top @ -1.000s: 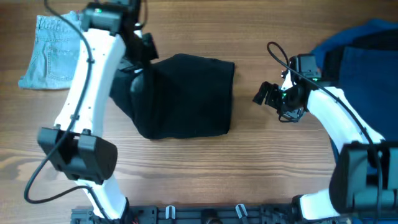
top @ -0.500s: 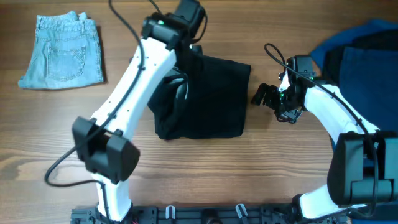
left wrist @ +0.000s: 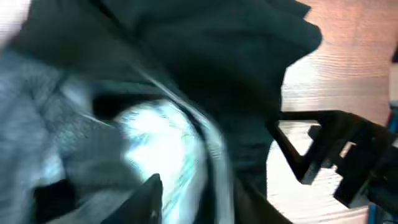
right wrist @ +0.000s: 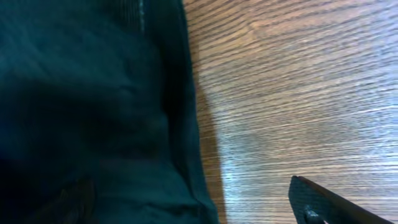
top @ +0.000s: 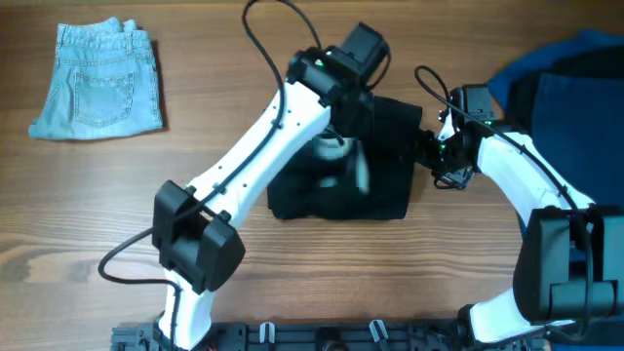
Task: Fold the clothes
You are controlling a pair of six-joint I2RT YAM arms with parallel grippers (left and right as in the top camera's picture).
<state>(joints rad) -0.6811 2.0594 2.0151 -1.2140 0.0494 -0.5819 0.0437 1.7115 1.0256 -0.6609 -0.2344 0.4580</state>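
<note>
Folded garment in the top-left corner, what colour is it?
Light blue denim garment; overhead view shows it best.

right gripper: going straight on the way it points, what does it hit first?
The black garment. The right gripper points left at the garment's right edge, and its wrist view shows dark cloth just ahead. Whether it is touching the cloth is unclear.

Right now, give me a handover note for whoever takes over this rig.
Left tool: buried in the black garment, blurred, so its grip cannot be told.
Right tool: open, at that garment's right edge, holding nothing.
Denim shorts: folded, far-left corner, done.
Blue clothes pile: right side, apart from both tools.
Left to do: the black garment is bunched, not folded. Fold it, then the pile.
</note>
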